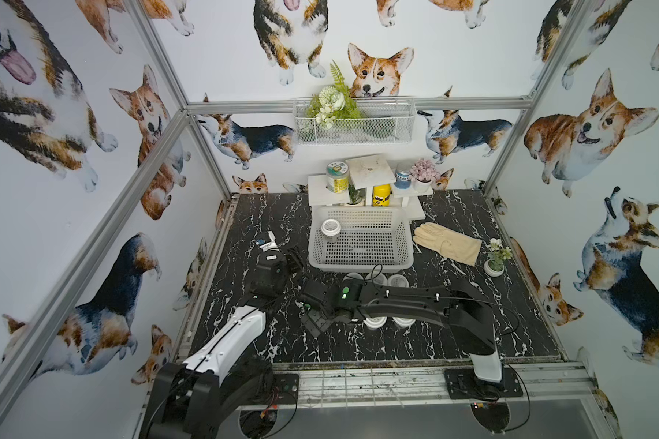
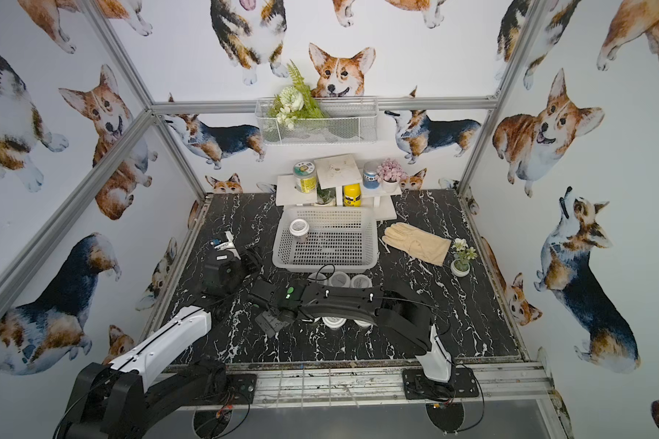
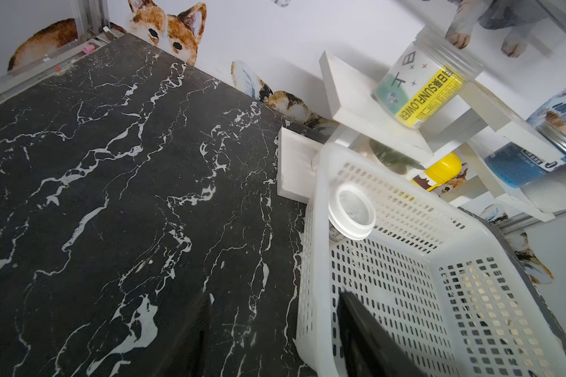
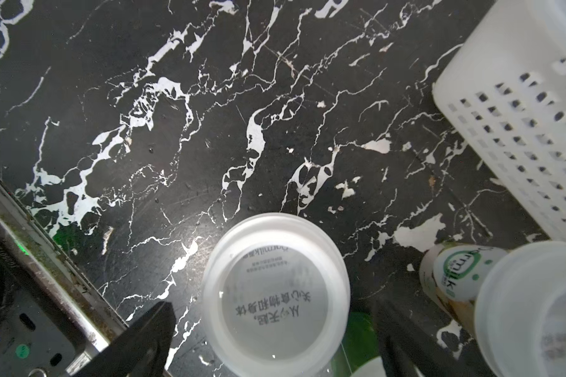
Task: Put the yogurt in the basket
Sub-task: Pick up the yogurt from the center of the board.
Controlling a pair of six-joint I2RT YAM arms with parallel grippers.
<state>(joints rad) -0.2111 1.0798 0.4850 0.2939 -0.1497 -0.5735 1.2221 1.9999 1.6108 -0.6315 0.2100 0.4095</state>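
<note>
The white slotted basket (image 1: 362, 265) (image 2: 326, 263) stands mid-table with one yogurt (image 1: 331, 228) (image 2: 298, 227) upright in its far left corner. Several more yogurt cups (image 1: 397, 282) (image 1: 375, 323) stand in front of it, partly under my right arm. My right gripper (image 1: 314, 321) (image 4: 273, 310) points down, open, its fingers on either side of a white-lidded yogurt (image 4: 276, 295) with gaps on both sides. My left gripper (image 1: 293, 260) (image 3: 275, 297) hovers open at the basket's (image 3: 317, 212) front left corner, both fingers over the table, holding nothing.
Behind the basket stands a white stepped shelf (image 1: 370, 171) with a yellow-labelled jar (image 1: 338, 176), a yellow bottle (image 1: 381, 195) and small plants. A cream glove (image 1: 447, 243) and a potted flower (image 1: 494, 262) lie right of the basket. Another yogurt (image 4: 536, 310) stands close beside the right gripper.
</note>
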